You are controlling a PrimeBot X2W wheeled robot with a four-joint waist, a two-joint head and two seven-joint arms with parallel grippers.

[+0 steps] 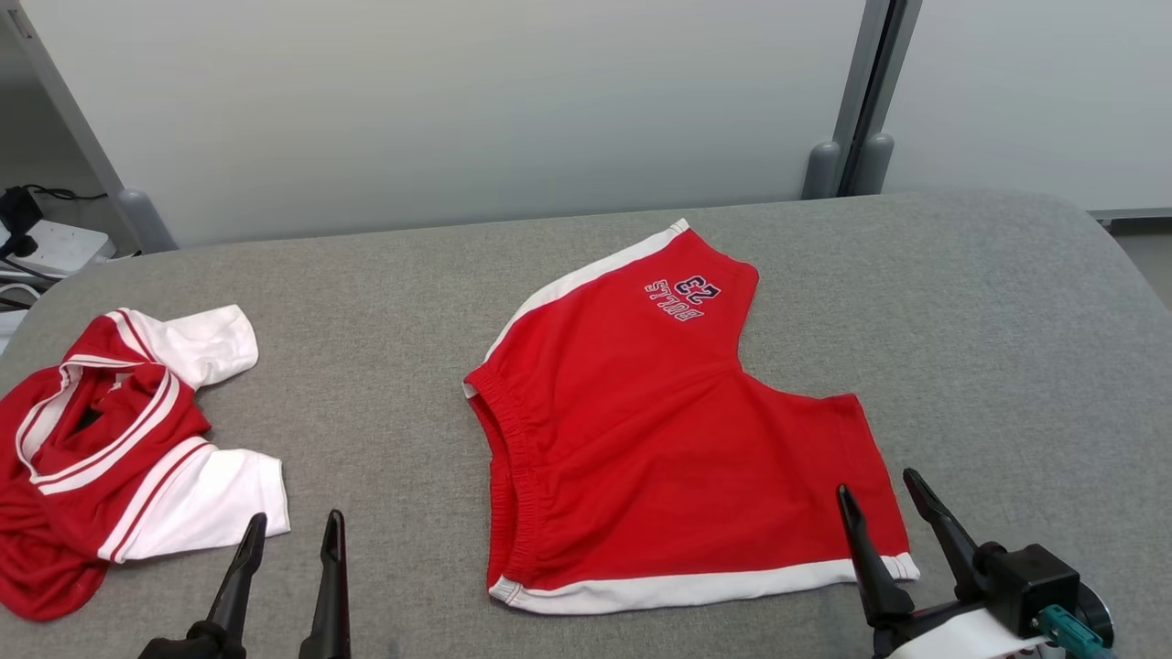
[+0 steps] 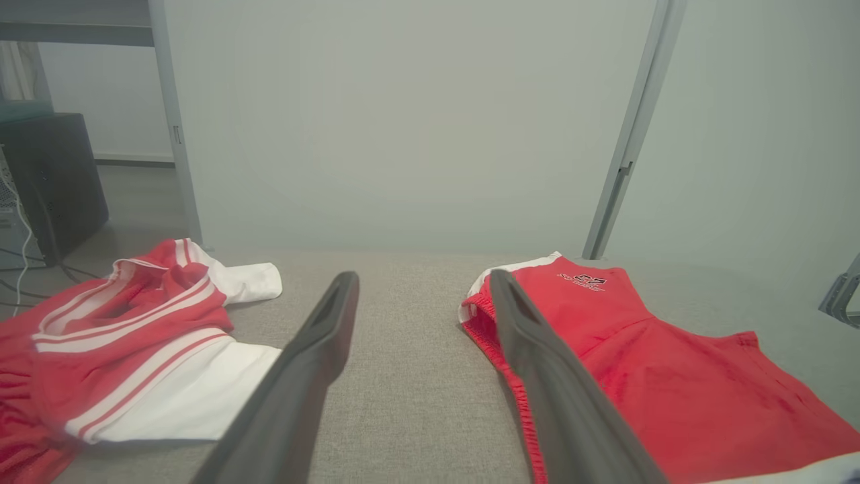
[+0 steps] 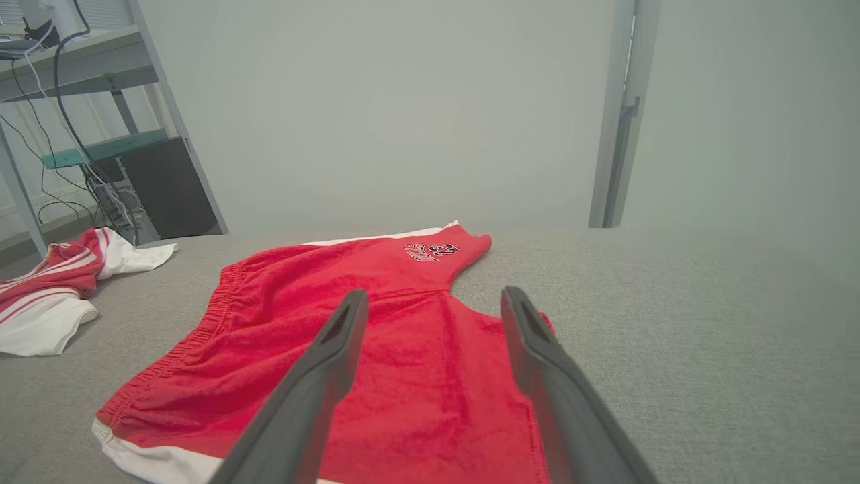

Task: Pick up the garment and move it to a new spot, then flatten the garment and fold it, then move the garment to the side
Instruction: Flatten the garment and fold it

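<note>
The garment, a pair of red shorts (image 1: 641, 430) with white trim and a dark "23" print, lies spread flat in the middle of the grey table (image 1: 1007, 320). My right gripper (image 1: 876, 483) stands open at the shorts' near right corner, by the white leg hem, with nothing between its fingers. In the right wrist view its fingers (image 3: 336, 363) frame the red cloth (image 3: 403, 349) from just above. My left gripper (image 1: 296, 520) is open and empty over bare table, between the shorts (image 2: 672, 376) and a crumpled shirt; in its own wrist view the left gripper (image 2: 423, 279) shows the same gap.
A crumpled red and white shirt (image 1: 119, 439) lies at the table's left edge, close to my left gripper. Bare grey table stretches to the right and behind the shorts. A pale wall with metal posts (image 1: 870, 91) stands behind. Cables and a power strip (image 1: 46, 247) sit beyond the left corner.
</note>
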